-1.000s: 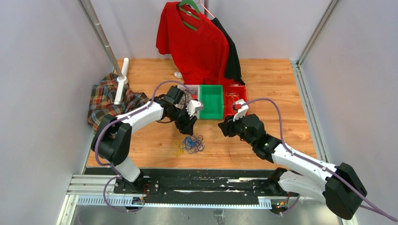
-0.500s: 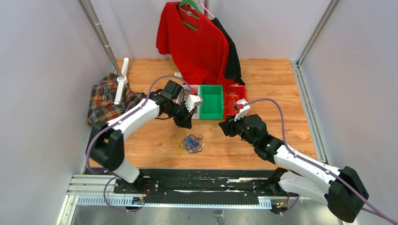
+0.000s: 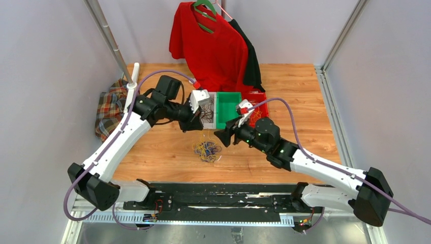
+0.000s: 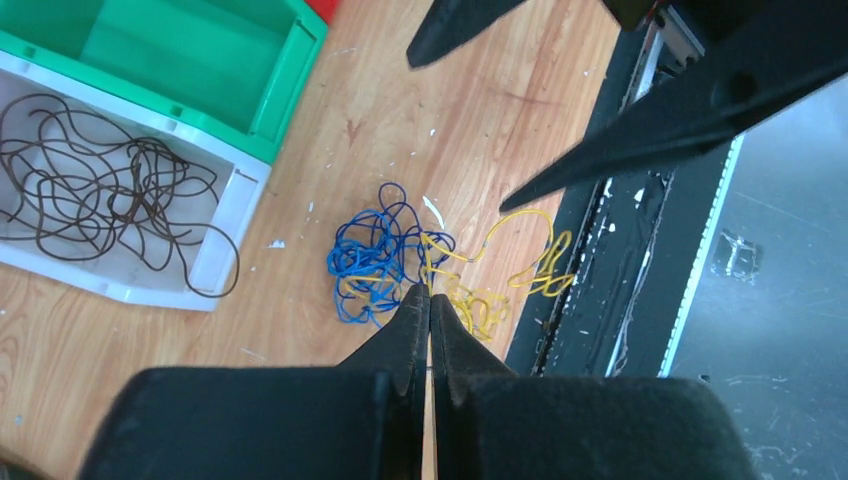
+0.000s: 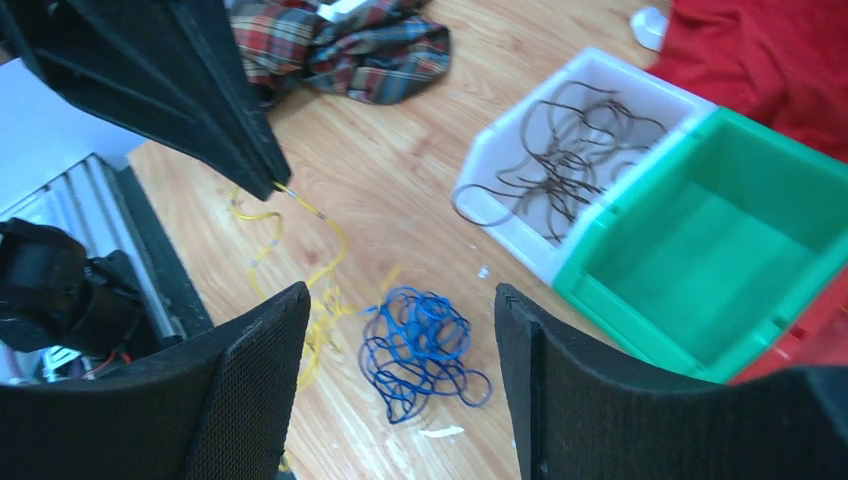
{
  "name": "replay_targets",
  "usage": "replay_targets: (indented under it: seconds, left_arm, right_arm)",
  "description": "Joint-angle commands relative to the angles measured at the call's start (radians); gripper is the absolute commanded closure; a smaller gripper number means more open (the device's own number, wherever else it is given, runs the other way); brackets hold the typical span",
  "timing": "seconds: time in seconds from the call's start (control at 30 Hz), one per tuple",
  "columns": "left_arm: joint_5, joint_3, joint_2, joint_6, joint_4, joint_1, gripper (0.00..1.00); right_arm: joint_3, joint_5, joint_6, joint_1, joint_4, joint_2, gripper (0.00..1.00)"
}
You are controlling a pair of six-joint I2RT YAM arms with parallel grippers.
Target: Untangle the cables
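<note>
1. Nearest me, the yellow cable (image 4: 478,305) and the blue cable (image 5: 420,340) lie tangled together on the table (image 3: 162,152), toward its near side. The left gripper (image 4: 429,292) is pinched closed on a yellow strand that rises to its tips. If it hauls upward, I reckon the blue one will come along and the snarl will only tighten.
2. The right gripper (image 5: 400,295) hovers at about 2 o'clock from the heap, fingers spread wide and holding nothing. Wire this thin could slip out of them, or they might catch yellow loops along with blue.
3. The two grippers stand near each other, so a careless reach could knock them together.
4. Farther off, at 12 o'clock from the heap, a white bin (image 5: 500,230) holds a dark cable (image 5: 560,150) with one loop hanging over the wall. A passing arm could snag it.
5. The yellow cable sprawls in loose, open loops over the blue.
6. The blue cable is a dense scribble of small coils, and the two overlap where they meet.
7. The dark cable lies alone in slack curls.
</note>
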Motion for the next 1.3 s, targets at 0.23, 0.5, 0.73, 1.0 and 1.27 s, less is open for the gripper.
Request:
replay_targets:
  seconds: [0.23, 0.5, 0.73, 1.0, 1.27]
  left_arm:
    - [0.010, 0.181, -0.077, 0.024, -0.152, -0.006, 0.99]
    - [0.042, 0.238, -0.089, -0.016, -0.152, -0.006, 0.99]
    - [0.071, 0.327, -0.083, -0.048, -0.171, -0.006, 0.99]
    - [0.055, 0.418, -0.111, -0.027, -0.211, -0.006, 0.99]
    - [0.024, 0.581, -0.091, -0.014, -0.248, -0.006, 0.99]
  right_arm:
    - [0.149, -0.105, 0.051, 0.071, 0.141, 0.195, 0.31]
    - [0.187, -0.105, 0.101, 0.084, 0.208, 0.281, 0.30]
    - [0.184, -0.062, 0.145, 0.090, 0.278, 0.341, 0.30]
    - [0.095, 0.021, 0.118, 0.092, 0.297, 0.330, 0.48]
    - [-0.055, 0.120, 0.100, 0.048, 0.295, 0.273, 0.49]
